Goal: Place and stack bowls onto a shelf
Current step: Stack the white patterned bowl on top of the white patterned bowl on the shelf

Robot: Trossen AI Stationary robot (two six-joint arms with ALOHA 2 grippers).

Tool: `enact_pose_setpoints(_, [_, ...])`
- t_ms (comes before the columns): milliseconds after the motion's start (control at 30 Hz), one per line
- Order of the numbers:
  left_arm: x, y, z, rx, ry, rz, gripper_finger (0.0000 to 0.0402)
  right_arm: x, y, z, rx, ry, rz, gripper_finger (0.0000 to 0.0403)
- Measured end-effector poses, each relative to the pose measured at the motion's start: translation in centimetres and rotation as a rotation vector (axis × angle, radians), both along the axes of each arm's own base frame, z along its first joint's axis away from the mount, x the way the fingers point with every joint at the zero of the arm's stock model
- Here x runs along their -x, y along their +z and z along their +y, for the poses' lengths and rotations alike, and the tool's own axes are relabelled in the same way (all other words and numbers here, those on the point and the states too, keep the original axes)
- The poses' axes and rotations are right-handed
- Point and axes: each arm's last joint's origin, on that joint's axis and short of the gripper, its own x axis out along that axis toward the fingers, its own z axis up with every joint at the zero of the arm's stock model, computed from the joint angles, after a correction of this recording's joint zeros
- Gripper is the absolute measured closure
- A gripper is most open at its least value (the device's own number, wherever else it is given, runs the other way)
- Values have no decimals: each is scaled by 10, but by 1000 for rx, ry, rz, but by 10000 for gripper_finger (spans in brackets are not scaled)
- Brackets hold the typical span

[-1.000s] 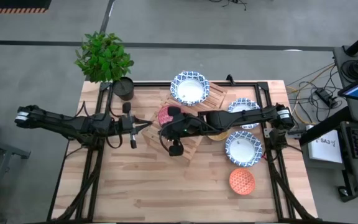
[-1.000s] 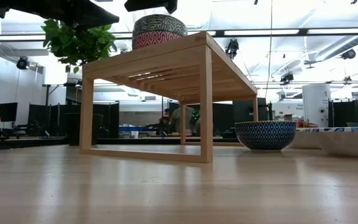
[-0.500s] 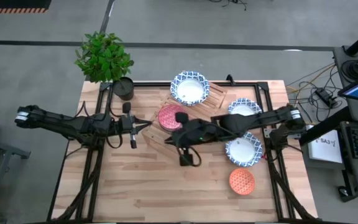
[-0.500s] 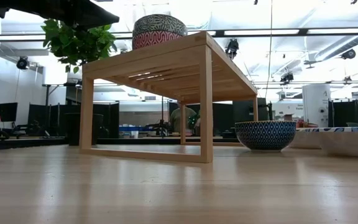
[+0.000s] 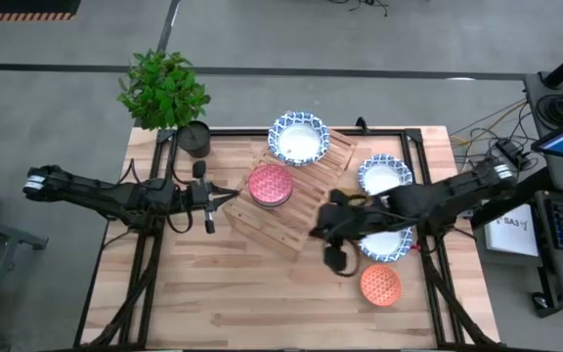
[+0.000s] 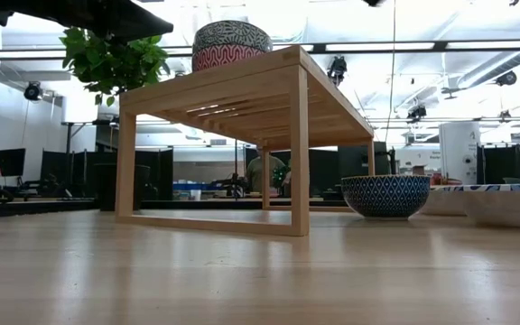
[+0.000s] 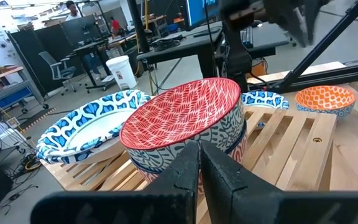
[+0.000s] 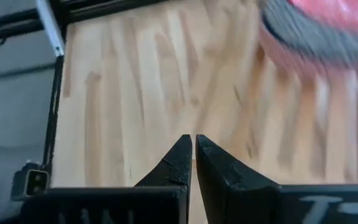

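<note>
Pink-red patterned bowl (image 5: 270, 184) on light wooden slatted shelf (image 5: 286, 220). Right gripper (image 5: 334, 256) fingers pressed together, empty, near orange bowl (image 5: 380, 285). Left gripper (image 5: 231, 196) closed, idle beside shelf. Risk: unopened fingers knock orange bowl off table.

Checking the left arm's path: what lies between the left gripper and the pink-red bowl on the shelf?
In the high view, only bare tabletop and shelf slats separate the left gripper from the pink-red bowl.

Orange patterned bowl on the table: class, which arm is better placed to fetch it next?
Probably the right: its tool hovers just beside the orange patterned bowl, while the left tool sits across the wooden slatted shelf.
</note>
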Motion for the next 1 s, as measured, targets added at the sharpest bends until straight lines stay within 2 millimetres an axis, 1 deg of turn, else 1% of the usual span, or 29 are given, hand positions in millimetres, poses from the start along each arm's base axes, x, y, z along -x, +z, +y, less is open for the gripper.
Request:
enact_pose_setpoints(100, [0, 0, 0, 0, 0, 0, 402, 25, -17, -5, -102, -130, 34, 390])
enact_pose_setpoints(267, [0, 0, 0, 0, 0, 1, 402, 61, -52, -17, -301, -366, 131, 390])
enact_pose_setpoints(400, [0, 0, 0, 0, 0, 1, 402, 80, -84, -22, -397, -498, 258, 390])
enact_pose_setpoints(500, [0, 0, 0, 0, 0, 1, 402, 88, -100, -22, -471, -556, 348, 390])
enact_pose_setpoints(600, [0, 0, 0, 0, 0, 1, 402, 88, -111, -20, -525, -584, 424, 390])
enact_pose_setpoints(700, [0, 0, 0, 0, 1, 1, 402, 85, -121, -18, -530, -612, 535, 390])
enact_pose_setpoints(767, [0, 0, 0, 0, 1, 1, 402, 81, -125, -16, -496, -635, 617, 390])
enact_pose_setpoints(900, [-1, -1, 0, -1, 1, 4, 402, 73, -134, -13, -362, -668, 774, 390])
enact_pose_setpoints(1000, [-2, -2, 0, -2, 1, 11, 402, 59, -136, -9, -317, -622, 809, 389])
